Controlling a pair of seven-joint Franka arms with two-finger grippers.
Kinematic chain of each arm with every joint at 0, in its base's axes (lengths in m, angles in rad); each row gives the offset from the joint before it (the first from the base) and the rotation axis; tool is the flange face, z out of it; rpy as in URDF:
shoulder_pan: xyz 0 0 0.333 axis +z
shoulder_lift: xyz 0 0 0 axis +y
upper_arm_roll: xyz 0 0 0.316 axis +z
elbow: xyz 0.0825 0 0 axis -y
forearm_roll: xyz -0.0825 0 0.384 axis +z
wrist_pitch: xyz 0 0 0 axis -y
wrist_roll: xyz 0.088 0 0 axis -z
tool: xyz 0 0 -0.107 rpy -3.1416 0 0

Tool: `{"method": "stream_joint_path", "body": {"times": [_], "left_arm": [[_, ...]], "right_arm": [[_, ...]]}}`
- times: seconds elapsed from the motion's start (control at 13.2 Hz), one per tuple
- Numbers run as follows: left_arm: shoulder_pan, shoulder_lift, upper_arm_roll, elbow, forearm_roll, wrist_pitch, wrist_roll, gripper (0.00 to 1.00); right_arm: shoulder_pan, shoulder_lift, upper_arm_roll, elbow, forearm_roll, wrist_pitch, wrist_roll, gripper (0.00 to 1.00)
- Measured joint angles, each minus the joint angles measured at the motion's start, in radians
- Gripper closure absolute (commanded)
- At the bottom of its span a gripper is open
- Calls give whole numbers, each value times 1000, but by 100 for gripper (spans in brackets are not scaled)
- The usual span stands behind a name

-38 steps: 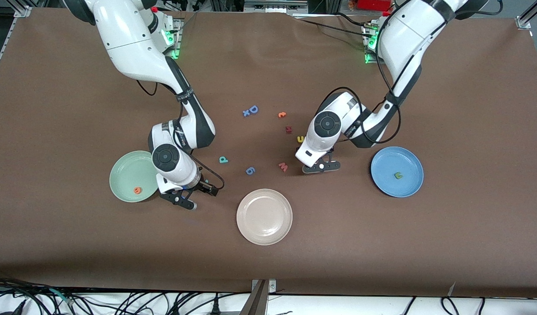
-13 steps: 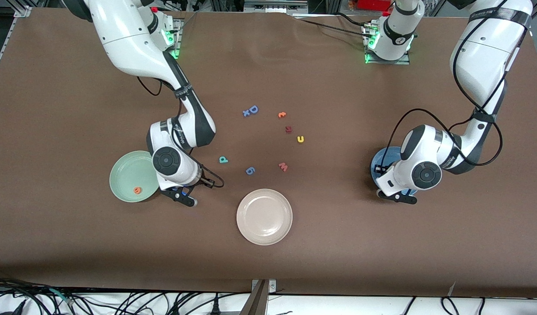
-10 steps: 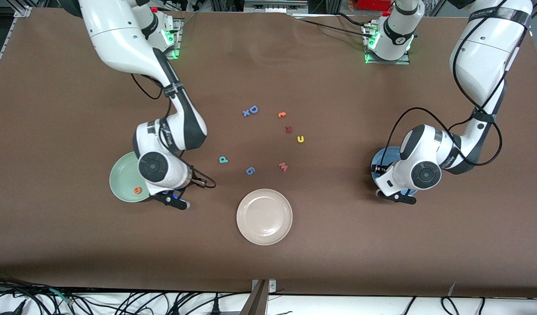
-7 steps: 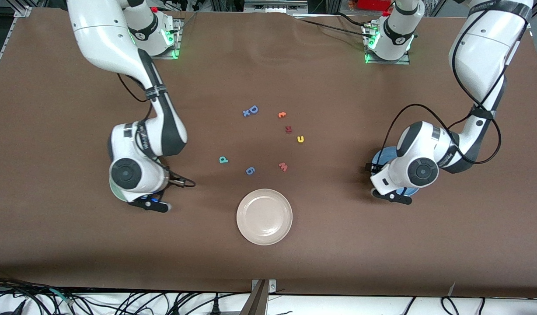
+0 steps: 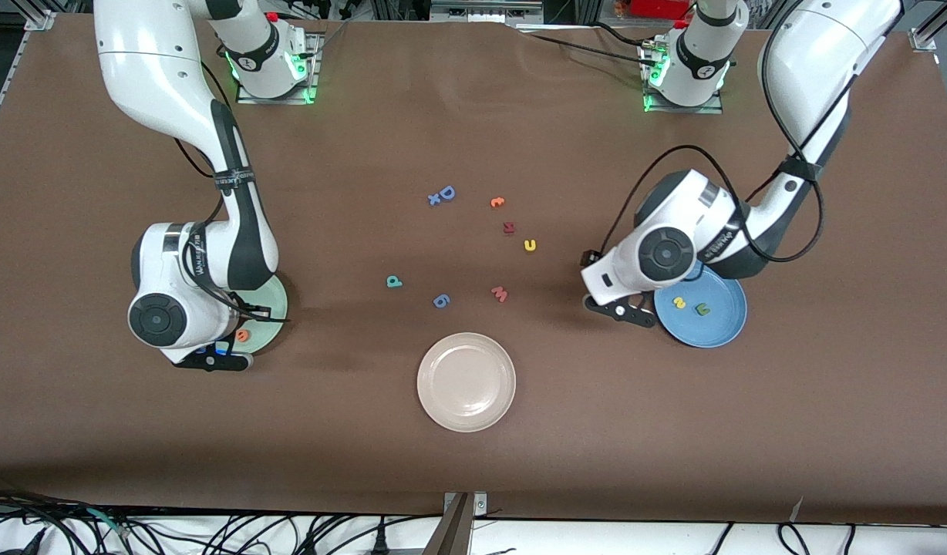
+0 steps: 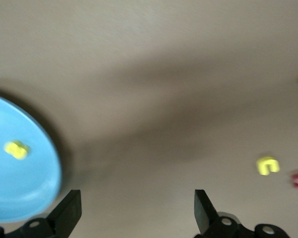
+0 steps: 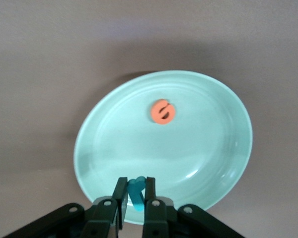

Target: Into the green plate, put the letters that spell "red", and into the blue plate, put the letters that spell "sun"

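Over the green plate point(image 7: 208, 163), the right pincer point(image 7: 135, 194) pinches a teal letter point(image 7: 137, 192) for dropping beside the orange "e" point(image 7: 162, 111) at twelve o'clock; the left pincer point(image 5: 618, 309), spread empty, hovers beside the blue plate point(image 5: 720, 327), heading for the yellow "u" point(image 5: 530, 245)

The only readable characters are the foam letters themselves. Near the middle of the table lie a blue capital "D" point(image 5: 446, 193) with a small blue "x" point(image 5: 435, 200) touching it, a yellow "u" point(image 5: 530, 245), a pink "w" point(image 5: 500, 294), a teal "d" point(image 5: 394, 282) seen turned over like a "p", and a blue "6" point(image 5: 441, 301). An orange letter point(image 5: 497, 203) and a dark red letter point(image 5: 509, 227) there cannot be read.

On the green plate point(image 5: 273, 297) lies an orange "e" point(image 5: 243, 335). On the blue plate point(image 5: 728, 324) lie a yellow "s" point(image 5: 679, 303) and a green "n" point(image 5: 702, 309).

The right gripper point(image 7: 135, 186) pinches a teal letter point(image 7: 138, 201) whose shape cannot be read. Print on the arms' wrists is too small to read.
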Motion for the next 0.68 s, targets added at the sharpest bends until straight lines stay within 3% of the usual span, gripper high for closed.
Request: {"method": "stream_joint_path", "body": {"times": [0.38,0.46,0.53,0.61,0.68], "left_arm": [[-104,14,-31,-43,-5,55,-232,0],[-128,24,-31,-47,-5,79,-276,0],[-147,36,-32,-55,-5,105,-310,0],[-158,45,-32,-72,-5,142,-331,0],[-162,52,-32,-95,-5,187,-343,0]], "right_arm": [[-2,-99,-17,-244,1,259,-69,88],[-2,-119,-17,-296,1,321,-72,84],[-1,-133,-17,-334,1,361,-74,57],[-1,-143,-17,-355,1,382,-75,17],[1,-149,-16,-362,1,390,-75,0]]}}
